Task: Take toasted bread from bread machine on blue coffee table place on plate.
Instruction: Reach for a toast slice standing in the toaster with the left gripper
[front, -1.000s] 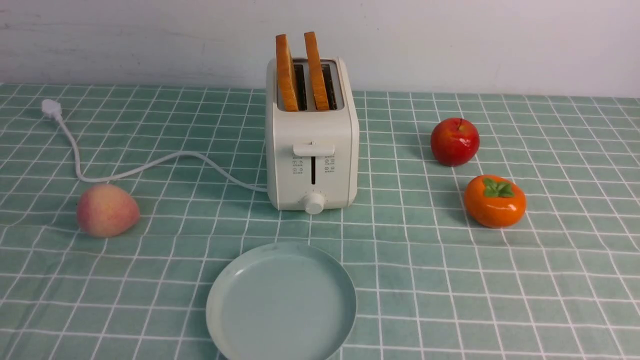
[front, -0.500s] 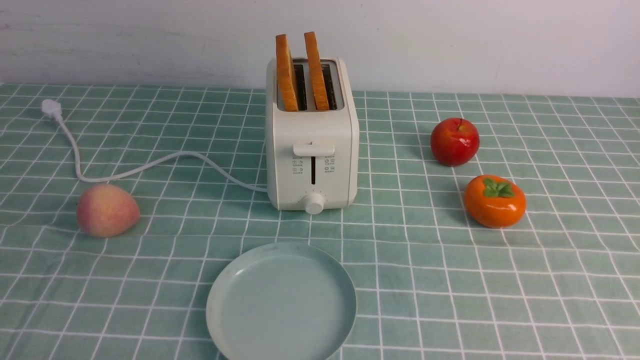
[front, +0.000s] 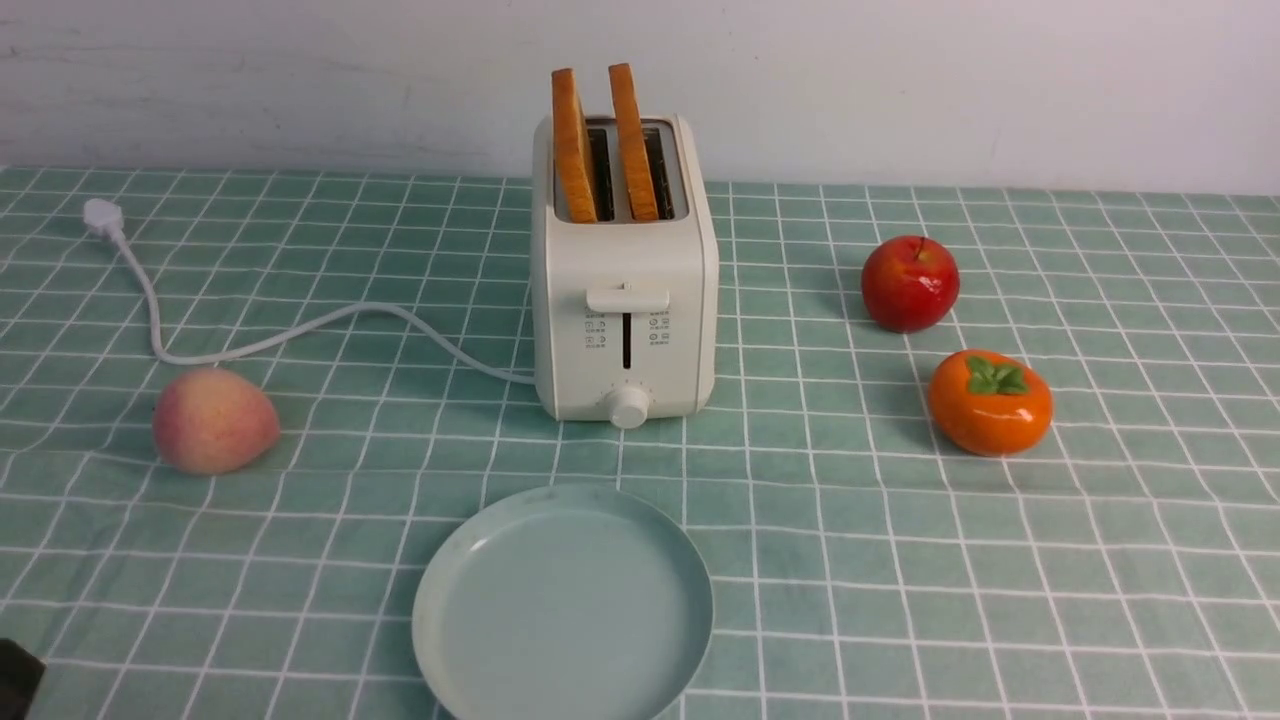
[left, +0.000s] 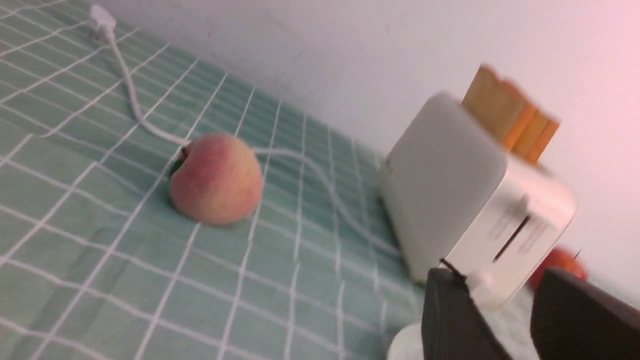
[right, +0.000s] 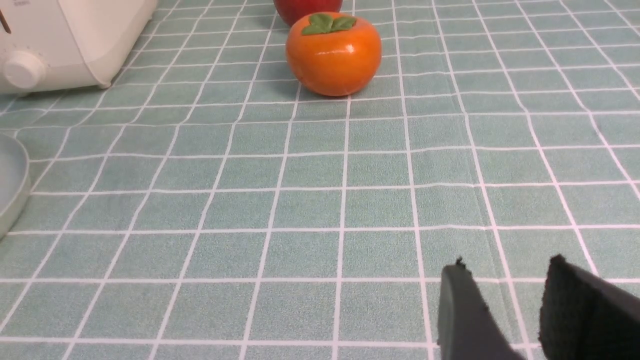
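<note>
Two slices of toasted bread stand upright in the slots of the cream-white bread machine at the middle of the blue coffee table. The pale blue-green plate lies bare in front of it. A dark part of my left arm shows at the lower left corner. In the blurred left wrist view my left gripper is open and holds nothing, off to the bread machine's left, bread poking out on top. My right gripper hangs open over bare cloth.
A peach lies left of the bread machine, beside its white cord. A red apple and an orange persimmon sit to the right. The plate's rim shows in the right wrist view.
A dark part of my left arm has come into the front view's lower left corner. Bread, bread machine, plate and fruit have not moved.
</note>
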